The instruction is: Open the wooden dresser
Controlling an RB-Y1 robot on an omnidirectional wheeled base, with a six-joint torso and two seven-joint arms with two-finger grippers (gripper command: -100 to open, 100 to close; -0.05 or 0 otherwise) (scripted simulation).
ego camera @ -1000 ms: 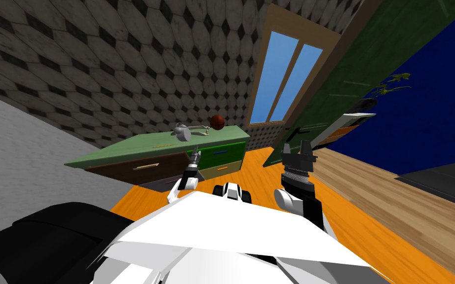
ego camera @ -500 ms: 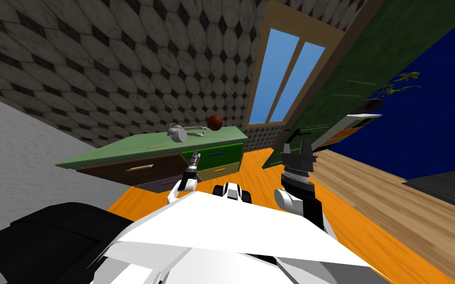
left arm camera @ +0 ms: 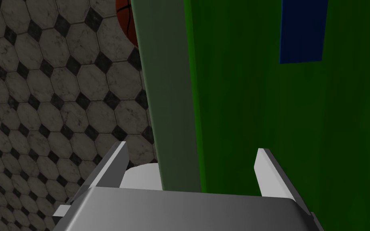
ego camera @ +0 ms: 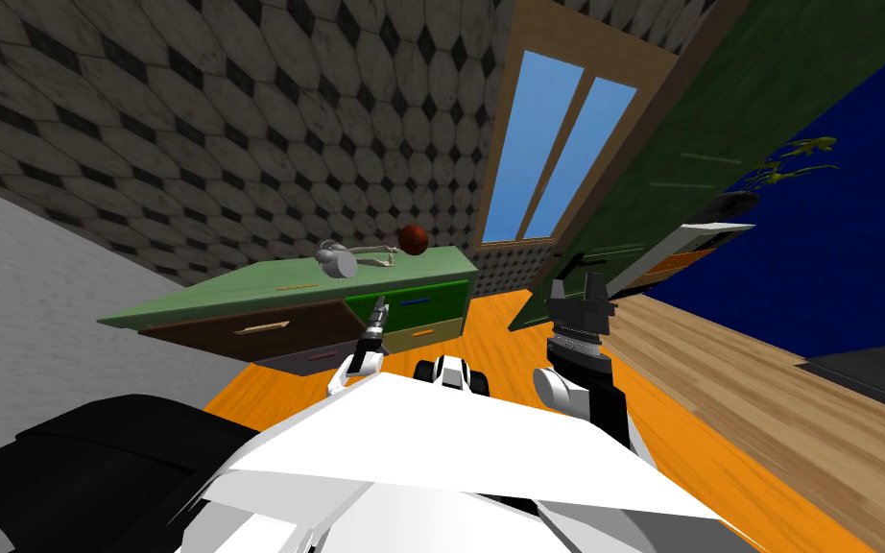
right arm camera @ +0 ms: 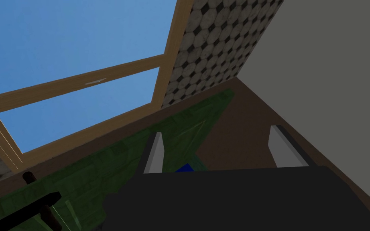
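The dresser (ego camera: 239, 298) is standing against the tiled wall (ego camera: 239, 144). The left pincer (ego camera: 380, 311), spread wide, is facing its green drawer (ego camera: 445, 296), off the blue handle (left arm camera: 302, 32). Centring on that handle before closing seems wise. The right pincer (ego camera: 577, 286) is idling, also spread.

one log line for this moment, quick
left hand: open, facing green drawer, blue handle not gripped | right hand: open, raised | dresser: drawers look shut
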